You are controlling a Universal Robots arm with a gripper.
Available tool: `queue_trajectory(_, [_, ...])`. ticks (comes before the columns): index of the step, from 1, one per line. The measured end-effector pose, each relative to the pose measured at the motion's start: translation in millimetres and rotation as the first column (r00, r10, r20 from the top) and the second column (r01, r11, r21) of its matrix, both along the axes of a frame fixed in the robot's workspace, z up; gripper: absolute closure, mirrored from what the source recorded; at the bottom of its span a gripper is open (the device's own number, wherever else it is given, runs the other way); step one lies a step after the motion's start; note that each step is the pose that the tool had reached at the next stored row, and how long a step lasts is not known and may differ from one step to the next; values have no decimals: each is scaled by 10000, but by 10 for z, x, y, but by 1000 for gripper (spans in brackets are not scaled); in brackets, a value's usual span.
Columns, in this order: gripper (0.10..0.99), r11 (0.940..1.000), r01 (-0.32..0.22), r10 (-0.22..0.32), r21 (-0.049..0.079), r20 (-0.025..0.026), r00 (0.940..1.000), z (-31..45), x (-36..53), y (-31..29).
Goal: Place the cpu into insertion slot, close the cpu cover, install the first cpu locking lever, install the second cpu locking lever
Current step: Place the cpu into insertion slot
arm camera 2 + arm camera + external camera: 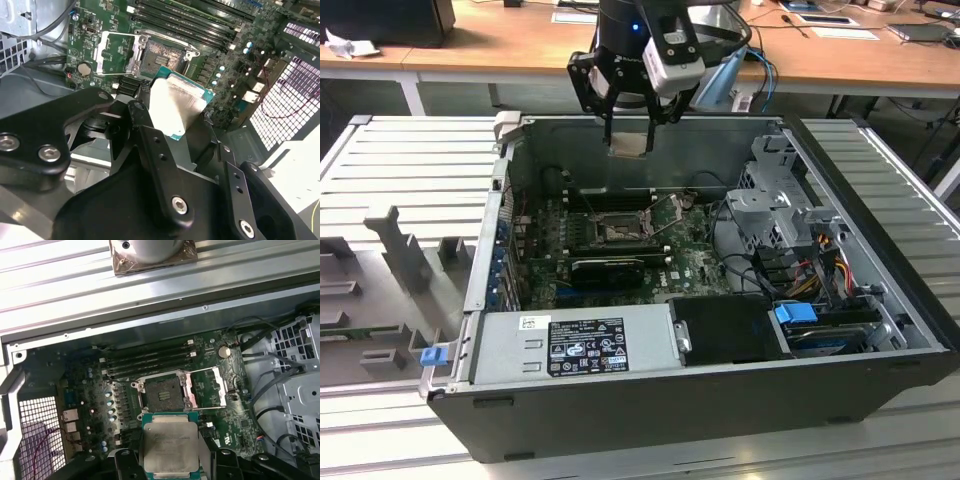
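Your gripper (pixel 631 138) pinches the cpu (pixel 169 447) above the insertion slot (pixel 617 232), at twelve o'clock in the exterior view, so going down crooked could hurt the slot.

You've got the gripper (pixel 629 138) hanging over the open PC case (pixel 720 400), pinching the cpu (pixel 627 146) flat between its fingers. It's well above the motherboard (pixel 650 270), with the insertion slot (pixel 619 232) down below it.
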State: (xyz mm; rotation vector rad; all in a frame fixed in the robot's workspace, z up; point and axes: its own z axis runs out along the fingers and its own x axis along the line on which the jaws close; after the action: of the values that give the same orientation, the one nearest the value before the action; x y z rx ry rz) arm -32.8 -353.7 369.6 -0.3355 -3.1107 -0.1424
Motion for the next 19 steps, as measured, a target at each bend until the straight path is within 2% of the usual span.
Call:
queue_trajectory(10, [557,9974,720,-720,0,0,9974,-5,0,0])
queue_trajectory(19, [557,9902,1397,-1397,0,0,9902,-10,0,0])
